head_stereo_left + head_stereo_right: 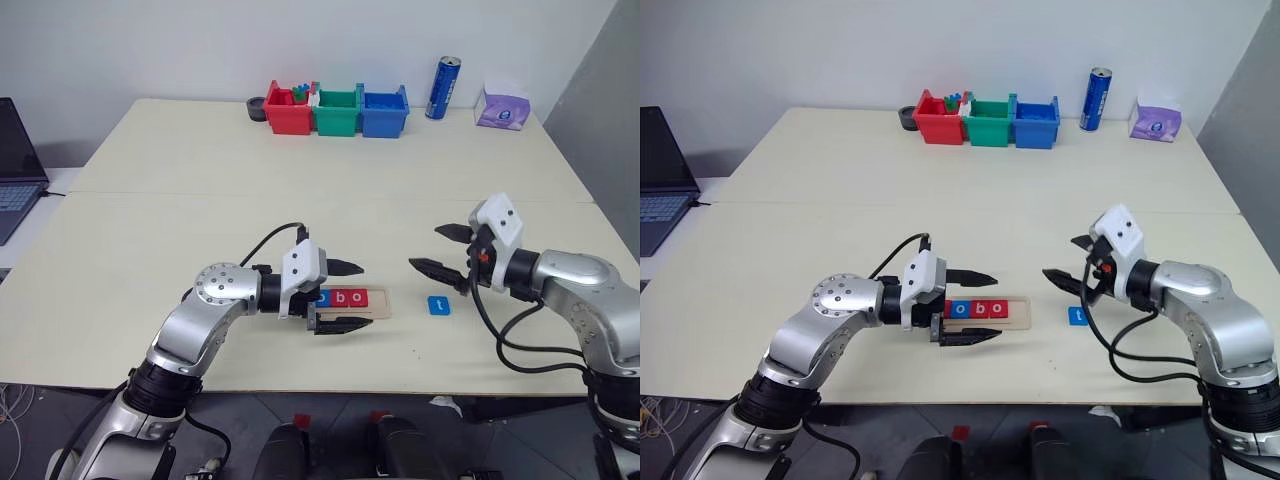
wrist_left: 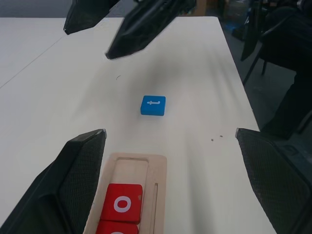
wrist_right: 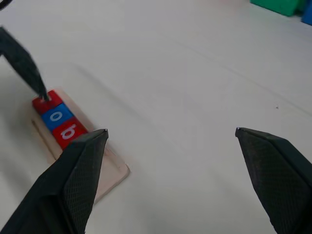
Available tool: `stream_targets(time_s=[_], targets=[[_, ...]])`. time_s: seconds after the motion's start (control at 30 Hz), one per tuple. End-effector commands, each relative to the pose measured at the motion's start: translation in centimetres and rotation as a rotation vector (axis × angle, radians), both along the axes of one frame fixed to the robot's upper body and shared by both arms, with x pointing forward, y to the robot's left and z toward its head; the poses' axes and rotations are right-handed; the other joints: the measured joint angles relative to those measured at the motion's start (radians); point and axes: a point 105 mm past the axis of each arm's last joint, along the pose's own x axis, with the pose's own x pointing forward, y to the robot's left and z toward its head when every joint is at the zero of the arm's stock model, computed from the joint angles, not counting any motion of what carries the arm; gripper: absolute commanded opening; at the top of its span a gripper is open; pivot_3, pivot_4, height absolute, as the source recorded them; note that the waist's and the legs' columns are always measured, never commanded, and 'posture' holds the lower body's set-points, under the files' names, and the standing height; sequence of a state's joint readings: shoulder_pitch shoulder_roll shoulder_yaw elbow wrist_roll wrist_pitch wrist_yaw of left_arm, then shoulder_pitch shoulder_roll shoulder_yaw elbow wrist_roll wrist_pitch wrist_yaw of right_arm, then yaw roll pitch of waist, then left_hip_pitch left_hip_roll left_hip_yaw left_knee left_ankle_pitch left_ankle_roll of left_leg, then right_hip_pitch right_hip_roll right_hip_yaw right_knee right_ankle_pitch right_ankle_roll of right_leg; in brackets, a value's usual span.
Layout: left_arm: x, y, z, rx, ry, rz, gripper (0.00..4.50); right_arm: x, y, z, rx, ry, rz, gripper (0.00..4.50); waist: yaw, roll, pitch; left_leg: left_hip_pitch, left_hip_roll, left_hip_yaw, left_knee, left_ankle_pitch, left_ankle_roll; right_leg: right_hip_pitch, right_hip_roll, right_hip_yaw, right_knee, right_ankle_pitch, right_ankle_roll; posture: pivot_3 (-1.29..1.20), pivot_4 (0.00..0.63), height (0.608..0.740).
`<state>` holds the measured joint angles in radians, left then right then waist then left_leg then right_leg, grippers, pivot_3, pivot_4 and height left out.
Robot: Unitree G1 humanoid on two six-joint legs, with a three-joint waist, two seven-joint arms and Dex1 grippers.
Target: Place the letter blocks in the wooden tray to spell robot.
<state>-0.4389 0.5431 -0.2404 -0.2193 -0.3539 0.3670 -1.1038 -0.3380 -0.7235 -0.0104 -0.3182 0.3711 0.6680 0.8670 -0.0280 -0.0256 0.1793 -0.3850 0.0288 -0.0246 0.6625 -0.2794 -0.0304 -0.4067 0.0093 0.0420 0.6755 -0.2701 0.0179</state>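
We see the wooden tray (image 1: 990,312) lying on the pale bench (image 1: 300,200) near its front edge, with letter blocks seated in its groove. From the head views we can read a red "b" and a red "o" (image 1: 357,297) at the end nearer the right arm; the right wrist view also shows a red, a blue "o" and a red "b" in a row. The tray's last slot, at that same end, is bare wood. The blue "t" block (image 1: 438,305) lies flat on the bench, apart from the tray, between the tray's end and the right arm.

Our left gripper (image 1: 345,296) hovers at the tray, released, with 1 finger on each side of it and nothing between them. Our right gripper (image 1: 447,252) is raised above the bench near the "t" block, fingers spread wide and holding nothing.

At the far edge stand 3 bins (image 1: 337,110), red, green and blue, a blue can (image 1: 442,88) and a purple tissue pack (image 1: 502,108).
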Motion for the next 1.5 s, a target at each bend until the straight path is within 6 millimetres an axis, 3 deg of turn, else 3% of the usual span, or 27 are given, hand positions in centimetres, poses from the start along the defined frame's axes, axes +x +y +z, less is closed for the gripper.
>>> stream_targets(time_s=[0.03,0.2,0.5,1.03,1.13,1.37,1.5], targets=[[0.0,-0.3,1.2,-0.024,-0.041,-0.025,4.5,-1.1,0.1,-1.8,-0.055,-0.011,0.188,4.45,-0.001,0.0,0.0,0.0,0.0,0.0,0.0,0.0,0.0,0.0,0.0,0.0,0.0,0.0,0.0,0.0,0.15,0.74],[0.1,0.0,1.1,-0.002,-0.058,-0.036,4.5,-0.7,-1.6,-5.1,-0.172,0.006,0.286,4.45,-0.004,0.0,0.0,0.002,-0.001,0.002,0.0,0.0,0.0,0.0,-0.001,0.0,0.003,0.001,-0.002,0.0,0.15,0.74],[0.2,0.2,1.3,0.001,-0.066,-0.035,4.5,0.5,-2.5,-6.3,-0.207,0.009,0.321,4.45,-0.002,0.0,0.001,0.002,0.0,0.001,0.001,0.0,0.0,0.0,0.0,0.0,0.004,0.002,-0.003,0.0,0.15,0.74],[0.0,-0.1,1.4,0.01,-0.063,-0.079,4.5,0.4,-4.5,-8.1,-0.257,0.051,0.309,4.45,-0.001,0.0,0.001,0.003,-0.001,0.001,0.002,0.0,0.0,0.001,-0.001,0.001,0.005,0.002,-0.004,0.0,0.15,0.74],[0.1,-0.2,1.5,0.011,-0.063,-0.084,4.5,0.4,-4.5,-8.2,-0.249,0.059,0.308,3.88,0.0,0.0,0.001,0.003,-0.001,0.0,0.003,0.0,0.0,0.002,-0.002,0.001,0.005,0.002,-0.004,0.0,0.15,0.74],[0.0,-0.2,1.5,0.011,-0.062,-0.087,4.5,0.4,-4.6,-8.1,-0.235,0.08,0.298,1.48,-0.001,0.0,0.0,0.004,-0.001,0.001,0.003,0.0,0.0,0.002,-0.002,0.001,0.005,0.002,-0.003,0.0,0.15,0.74],[0.1,0.0,1.5,0.01,-0.064,-0.08,4.5,0.7,-4.0,-7.1,-0.207,0.071,0.297,1.46,0.0,0.0,0.001,0.004,-0.001,0.001,0.004,0.0,0.0,0.002,-0.002,0.001,0.005,0.002,-0.003,0.0,0.15,0.74]])
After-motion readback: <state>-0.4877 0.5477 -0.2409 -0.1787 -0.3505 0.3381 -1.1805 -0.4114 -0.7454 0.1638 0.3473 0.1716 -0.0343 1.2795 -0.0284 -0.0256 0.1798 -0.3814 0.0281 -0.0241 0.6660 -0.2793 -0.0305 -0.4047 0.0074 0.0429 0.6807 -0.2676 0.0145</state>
